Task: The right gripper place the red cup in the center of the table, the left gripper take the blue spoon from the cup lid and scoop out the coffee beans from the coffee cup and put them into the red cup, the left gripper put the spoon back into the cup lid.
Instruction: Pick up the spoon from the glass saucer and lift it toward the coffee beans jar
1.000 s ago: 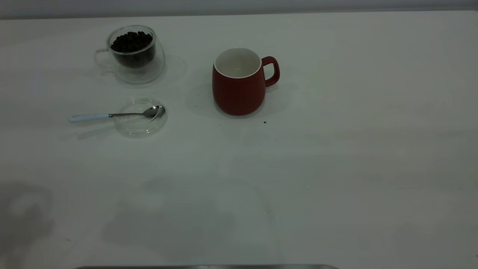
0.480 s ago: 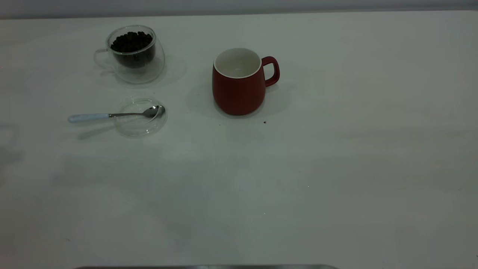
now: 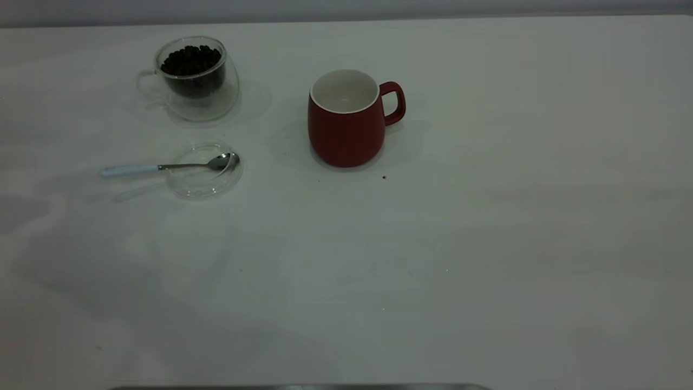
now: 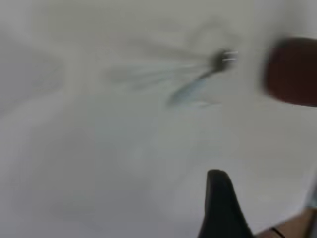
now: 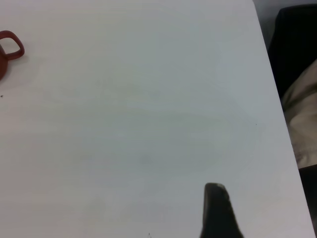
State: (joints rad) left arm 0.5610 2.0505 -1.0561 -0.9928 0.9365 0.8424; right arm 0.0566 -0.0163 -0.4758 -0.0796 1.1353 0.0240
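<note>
Left hand [image 4: 220, 208] shows only one black fingertip in its wrist view, above bare table [image 3: 487, 244]; whether it is open I cannot tell, and nothing is seen in it. Blue spoon [image 3: 162, 167] lies with its shiny bowl in the clear cup lid [image 3: 204, 181], pale handle jutting past the rim. It looks light, stiff and slippery; the overhanging handle seems the best hold. Red cup [image 3: 346, 127] stands mid-table, coffee cup [image 3: 192, 78] behind the lid.
</note>
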